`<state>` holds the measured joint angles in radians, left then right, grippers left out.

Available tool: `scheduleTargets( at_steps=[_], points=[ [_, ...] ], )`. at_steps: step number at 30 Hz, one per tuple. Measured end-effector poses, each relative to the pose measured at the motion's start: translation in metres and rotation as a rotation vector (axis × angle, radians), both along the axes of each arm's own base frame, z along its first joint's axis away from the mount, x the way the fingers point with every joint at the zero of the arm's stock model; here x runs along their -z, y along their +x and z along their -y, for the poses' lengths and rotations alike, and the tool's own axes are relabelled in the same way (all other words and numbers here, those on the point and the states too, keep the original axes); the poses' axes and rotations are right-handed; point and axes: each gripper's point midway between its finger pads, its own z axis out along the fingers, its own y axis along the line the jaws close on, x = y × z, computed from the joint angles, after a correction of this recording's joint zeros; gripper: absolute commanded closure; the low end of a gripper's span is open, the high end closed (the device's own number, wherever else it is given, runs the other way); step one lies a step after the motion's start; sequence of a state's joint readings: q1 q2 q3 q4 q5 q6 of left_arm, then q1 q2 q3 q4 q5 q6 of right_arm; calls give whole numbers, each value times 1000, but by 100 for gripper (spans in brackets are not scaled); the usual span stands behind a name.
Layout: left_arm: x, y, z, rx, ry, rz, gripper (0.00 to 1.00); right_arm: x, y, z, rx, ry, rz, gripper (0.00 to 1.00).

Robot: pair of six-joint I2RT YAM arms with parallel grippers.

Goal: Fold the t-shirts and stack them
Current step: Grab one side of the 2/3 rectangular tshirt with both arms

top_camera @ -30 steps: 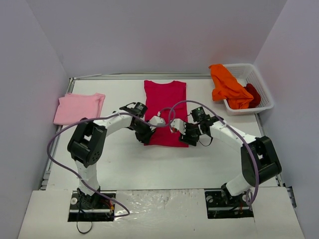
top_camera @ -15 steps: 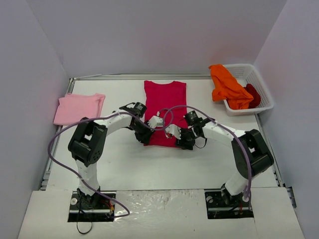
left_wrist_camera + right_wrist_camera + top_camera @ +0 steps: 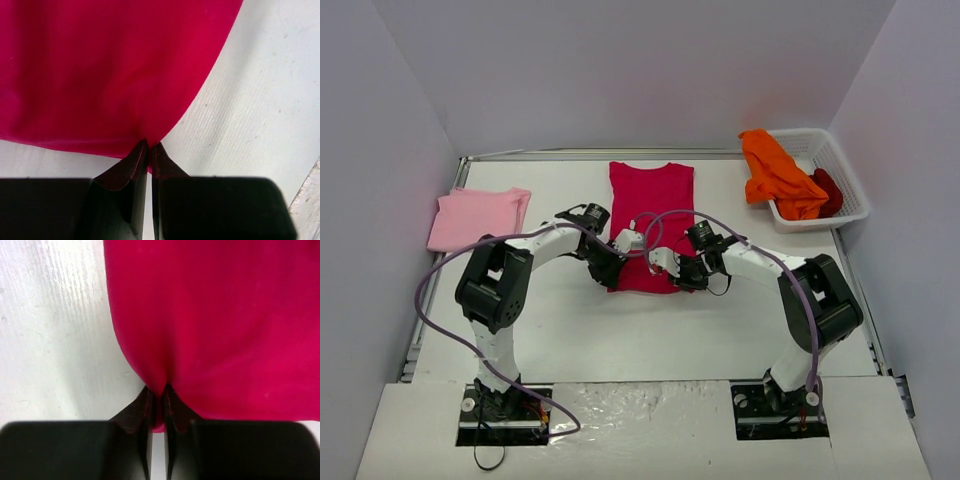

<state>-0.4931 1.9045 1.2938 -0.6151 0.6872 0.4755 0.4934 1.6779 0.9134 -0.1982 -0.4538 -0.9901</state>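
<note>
On my overhead feed the white table [image 3: 720, 320] fills most of the view. The crimson t-shirt [image 3: 651, 215] is the biggest piece on it, lying flat in the middle with its neckline toward the far wall and its hem toward the arms. The pale pink t-shirt [image 3: 478, 217] sits folded at the far left edge, well apart from the crimson one. At the far right corner stands the white mesh basket [image 3: 856, 200]. The orange t-shirt [image 3: 775, 175] is draped over its left rim, part in and part out, and the dark red t-shirt [image 3: 828, 190] is bunched inside, just beside the orange.

Both claws are down at the crimson t-shirt's near hem. The left claw [image 3: 149, 146] is clenched on the hem's left corner, and I see the cloth puckering into its tips. The right claw [image 3: 159, 392] is clenched on the right corner, with a fold of fabric drawn in between its fingers [image 3: 145, 407].
</note>
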Motion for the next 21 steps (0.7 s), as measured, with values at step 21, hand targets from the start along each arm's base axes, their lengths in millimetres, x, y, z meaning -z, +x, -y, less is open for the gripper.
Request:
scheduleTargets(
  at_steps=[21],
  points=[
    [-26, -48, -6, 34, -120, -26, 98, -29, -50, 1, -60, 12, -151, 100]
  ],
)
